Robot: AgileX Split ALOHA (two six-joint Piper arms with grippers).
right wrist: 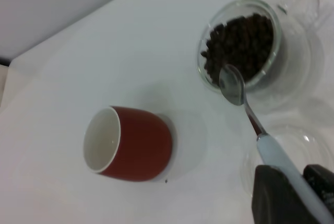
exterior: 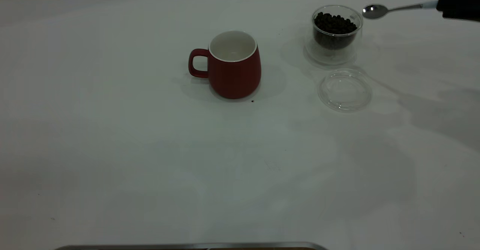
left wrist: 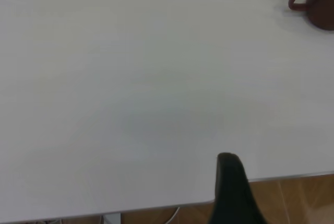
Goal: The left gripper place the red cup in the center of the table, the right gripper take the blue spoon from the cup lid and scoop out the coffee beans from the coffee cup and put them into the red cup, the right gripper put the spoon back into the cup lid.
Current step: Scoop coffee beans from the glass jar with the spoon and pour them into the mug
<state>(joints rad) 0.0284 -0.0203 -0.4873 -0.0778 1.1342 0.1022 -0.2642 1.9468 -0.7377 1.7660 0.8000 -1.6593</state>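
The left gripper (left wrist: 229, 182) shows only in its own wrist view, as one dark finger over the near table edge, well apart from the red cup (left wrist: 317, 2); its jaws are open.

In the exterior view the table (exterior: 112, 148) fills the frame. Just left of centre, in the upper half, the red cup (exterior: 233, 65) stands upright with its handle pointing left and its white inside empty. A single dark speck lies on the table just beside its base.

To the right, in the upper part of the frame, the coffee cup (exterior: 335, 32) stands upright holding the coffee beans (exterior: 333, 23). Directly below it in the frame lies the cup lid (exterior: 345, 89), flat and bare, just beside the coffee cup.

At the upper right corner the right gripper (exterior: 459, 4) is closed on the pale handle of the blue spoon (exterior: 393, 9). The spoon lies roughly level, its empty bowl held just right of the coffee cup's rim, above the table.
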